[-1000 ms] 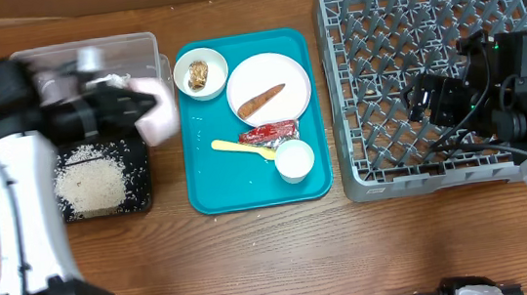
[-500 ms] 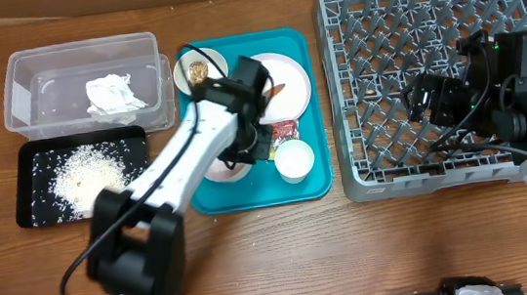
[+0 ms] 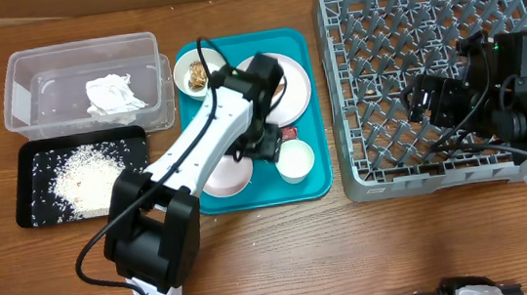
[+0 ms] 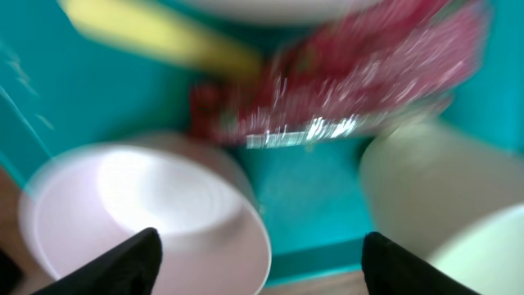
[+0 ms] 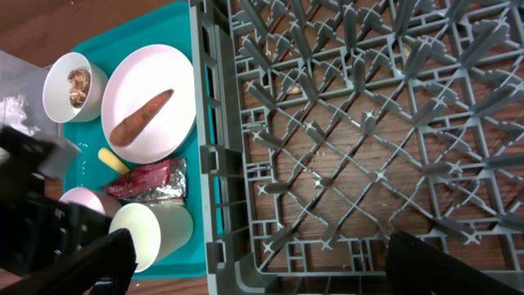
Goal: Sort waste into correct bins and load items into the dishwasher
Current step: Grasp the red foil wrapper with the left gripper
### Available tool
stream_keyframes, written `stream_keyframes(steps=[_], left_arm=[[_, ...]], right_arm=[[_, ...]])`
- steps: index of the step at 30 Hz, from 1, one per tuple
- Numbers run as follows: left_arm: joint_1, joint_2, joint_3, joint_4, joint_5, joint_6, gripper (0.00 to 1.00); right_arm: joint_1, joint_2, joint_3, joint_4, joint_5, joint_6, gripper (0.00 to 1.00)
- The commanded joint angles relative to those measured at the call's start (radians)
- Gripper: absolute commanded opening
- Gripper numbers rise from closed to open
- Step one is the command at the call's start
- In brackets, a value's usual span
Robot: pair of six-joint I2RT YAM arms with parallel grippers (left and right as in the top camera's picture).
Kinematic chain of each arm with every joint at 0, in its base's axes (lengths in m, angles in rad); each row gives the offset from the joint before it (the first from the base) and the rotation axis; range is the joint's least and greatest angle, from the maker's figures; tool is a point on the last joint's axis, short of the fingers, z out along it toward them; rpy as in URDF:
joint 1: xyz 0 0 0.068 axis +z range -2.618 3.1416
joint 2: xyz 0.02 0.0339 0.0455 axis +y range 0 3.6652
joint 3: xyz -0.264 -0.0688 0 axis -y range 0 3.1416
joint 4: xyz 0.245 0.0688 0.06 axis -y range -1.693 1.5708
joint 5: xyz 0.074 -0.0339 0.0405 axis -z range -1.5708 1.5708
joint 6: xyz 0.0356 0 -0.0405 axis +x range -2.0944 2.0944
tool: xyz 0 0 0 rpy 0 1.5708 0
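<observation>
- Left tool point(image 4: 262, 266) is released, with the jaws spread wide and nothing between them. It hangs low over the teal tray point(image 4: 315, 205).
- The red wrapper point(image 4: 352, 82) lies just ahead of the fingertips and is crinkled and shiny. I judge it to be the next piece of waste to take.
- To do this well, I should reach forward and straddle the wrapper's bunched middle, then close on the foil only. The wrist view is blurred, so I would settle before pinching.
- It is crowded here. The pale-pink bowl point(image 4: 139, 213) sits under the tool's left finger and the white cup point(image 4: 446, 205) under the right one, both near the wrapper.
- The yellow spoon point(image 4: 155, 37) is ahead and to the left, touching or just beside the wrapper's end. It could get dragged along.
- The white plate point(image 3: 292, 90) with the carrot-like stick point(image 5: 141, 116) is beyond the wrapper.
- The clear tub point(image 3: 32, 88), holding the napkin point(image 3: 113, 93), is well off to the tool's side on the worktop. The black tray point(image 3: 34, 206) of rice point(image 3: 85, 178) is beside it.
- Right tool point(image 5: 262, 266) is also released and empty, hovering over the bare dish rack point(image 3: 445, 10).
</observation>
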Motion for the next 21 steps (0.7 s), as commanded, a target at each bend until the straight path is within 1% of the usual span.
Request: stream_keyframes(steps=[1,2,4,7,12,14,16,18,19,20,21], left_arm=[[0.006,0.005,0.129,0.086,-0.047,0.126,0.88],[0.006,0.008,0.127,0.123,-0.047,0.158,0.90],[0.006,0.021,0.122,0.161,-0.045,0.207,0.91],[0.006,0.067,0.113,0.164,-0.042,0.302,0.91],[0.006,0.171,0.113,0.133,-0.046,0.333,0.87],[0.006,0.187,0.113,0.129,-0.046,0.333,0.84],[0.006,0.190,0.113,0.127,-0.046,0.333,0.73],[0.007,0.190,0.113,0.130,-0.046,0.333,0.56],[0.008,0.190,0.113,0.130,-0.046,0.333,0.50],[0.010,0.190,0.113,0.130,-0.046,0.333,0.39],[0.011,0.190,0.113,0.130,-0.046,0.333,0.23]], right_arm=[[-0.002,-0.003,0.024,0.005,-0.005,-0.003,1.00],[-0.002,-0.003,0.024,0.005,-0.005,-0.003,1.00],[-0.002,-0.003,0.024,0.005,-0.005,-0.003,1.00],[-0.002,-0.003,0.024,0.005,-0.005,-0.003,1.00],[-0.002,-0.003,0.024,0.005,-0.005,-0.003,1.00],[-0.002,-0.003,0.024,0.005,-0.004,-0.003,1.00],[-0.002,-0.003,0.024,0.005,-0.004,-0.003,1.00],[-0.002,-0.003,0.024,0.005,0.005,-0.003,1.00],[-0.002,-0.003,0.024,0.005,0.010,-0.003,1.00],[-0.002,-0.003,0.024,0.005,0.011,-0.003,1.00],[-0.002,-0.003,0.024,0.005,0.011,-0.003,1.00]])
